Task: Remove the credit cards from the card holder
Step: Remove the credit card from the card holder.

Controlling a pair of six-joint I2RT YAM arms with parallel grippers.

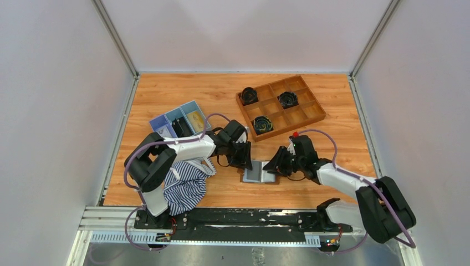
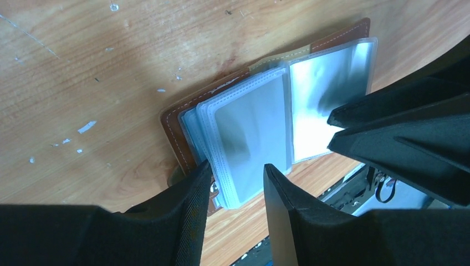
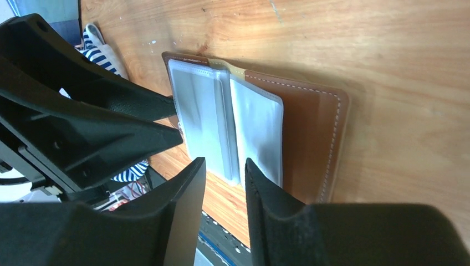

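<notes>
Where it opens, the card holder (image 2: pixel 249 127) looks glossy.

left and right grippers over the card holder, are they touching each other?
Apart. Top view: the card holder shows between the left gripper and the right gripper; the left wrist view also shows it between them.

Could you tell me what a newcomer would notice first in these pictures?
The brown card holder lies open on the table, front and centre, glossy sleeves fanned, with the left gripper and right gripper at its two sides. Behind it to the right, a wooden grid tray holds three dark coiled items.
</notes>
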